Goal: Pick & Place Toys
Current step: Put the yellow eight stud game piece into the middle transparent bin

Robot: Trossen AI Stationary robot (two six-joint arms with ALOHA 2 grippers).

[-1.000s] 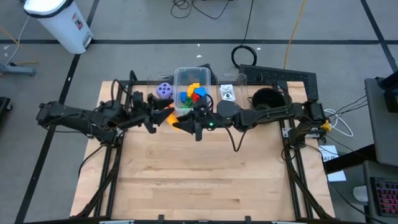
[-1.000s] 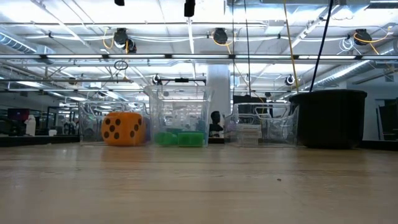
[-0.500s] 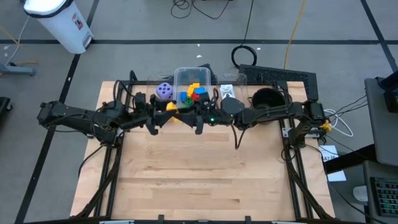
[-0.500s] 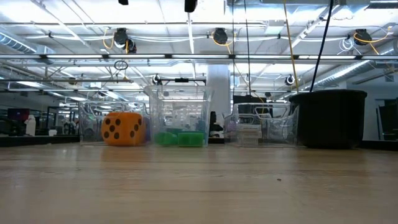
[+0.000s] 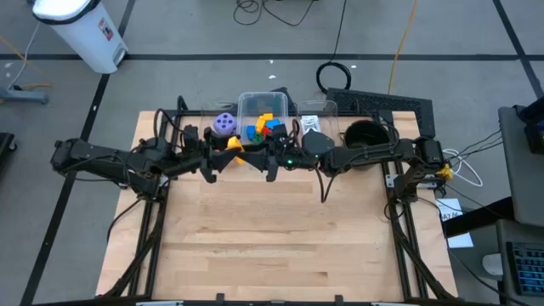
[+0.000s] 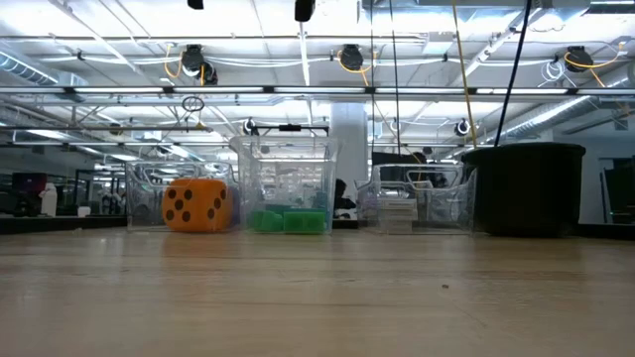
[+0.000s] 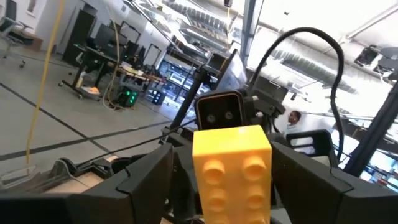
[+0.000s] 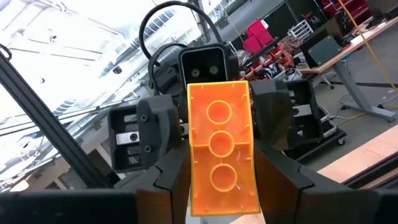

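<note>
- wooden table [image 5: 272,238] filled the high view, with grey floor around it and a lit workshop hall behind it in the low view.
- we saw the left gripper [image 5: 223,157] raised near the far edge of the table, its fingers part open around a yellow block [image 7: 231,169]; the left wrist view showed that block studs-out between the two dark fingers.
- we saw the right gripper [image 5: 262,159] facing it from the other side, closed on the same yellow block [image 8: 222,148], its underside showing three round tubes in a row.
- the two grippers stood close together, each wrist camera looking straight at the other.
- just beyond them sat a clear tub [image 5: 264,109] holding loose blocks [image 5: 264,127] in red, blue, yellow and green; green ones showed through its wall in the low view.
- a purple die [image 5: 224,124] lay in a clear tray to the left of the tub, and its orange side [image 6: 195,205] showed there in the low view.
- white cards [image 5: 311,126] lay to the right of the tub, and a black pot [image 5: 364,134] stood farther right.
</note>
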